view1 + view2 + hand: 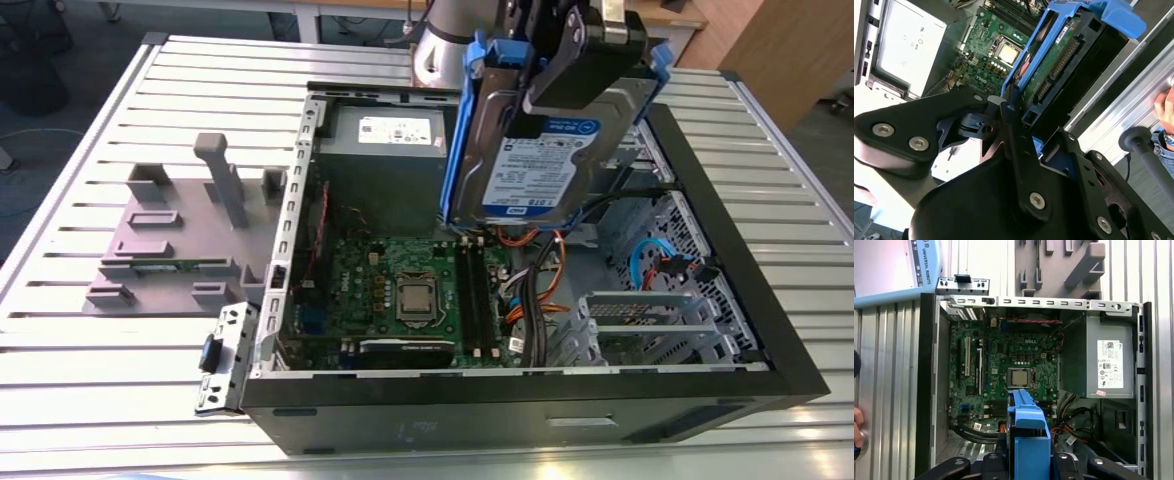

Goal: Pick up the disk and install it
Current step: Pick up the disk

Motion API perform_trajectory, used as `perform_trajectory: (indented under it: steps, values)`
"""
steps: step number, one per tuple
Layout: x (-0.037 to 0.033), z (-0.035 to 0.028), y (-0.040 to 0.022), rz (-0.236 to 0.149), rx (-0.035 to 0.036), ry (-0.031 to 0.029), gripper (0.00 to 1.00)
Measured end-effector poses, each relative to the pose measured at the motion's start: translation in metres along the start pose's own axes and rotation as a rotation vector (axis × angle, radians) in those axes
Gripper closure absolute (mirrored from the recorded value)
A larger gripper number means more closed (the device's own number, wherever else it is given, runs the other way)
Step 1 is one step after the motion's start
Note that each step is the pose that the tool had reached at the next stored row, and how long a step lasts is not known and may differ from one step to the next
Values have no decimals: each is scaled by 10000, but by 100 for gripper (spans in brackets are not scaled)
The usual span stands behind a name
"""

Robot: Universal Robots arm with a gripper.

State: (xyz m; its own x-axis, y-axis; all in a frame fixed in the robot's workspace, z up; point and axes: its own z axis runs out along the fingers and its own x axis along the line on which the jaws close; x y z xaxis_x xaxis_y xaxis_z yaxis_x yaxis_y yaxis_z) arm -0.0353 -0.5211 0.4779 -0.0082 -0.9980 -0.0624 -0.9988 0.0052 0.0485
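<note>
- Disk [541,160] hangs lifted above your open computer case [747,300], tilted on edge, its label facing the exterior view.
- Your gripper [587,60] is clenched on the disk's upper part; in the second wrist view the black fingers [1014,135] pinch its blue bracket [1104,15].
- Below it you see the motherboard [1004,375], with the grey power supply [1104,365] beside (orange and black cables crowd that corner).
- Drive cage [641,320] sits near the case's front edge, clear of the disk.
- Grey stand [174,230] lies outside the case wall on the slatted table [80,350].
- A person's hand [1166,107] shows beyond the table edge.
</note>
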Motion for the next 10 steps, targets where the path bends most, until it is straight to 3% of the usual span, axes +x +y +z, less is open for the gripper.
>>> perform_trajectory:
  steps: [10]
  values:
    - [106, -5, -1, 0, 0, -1, 63]
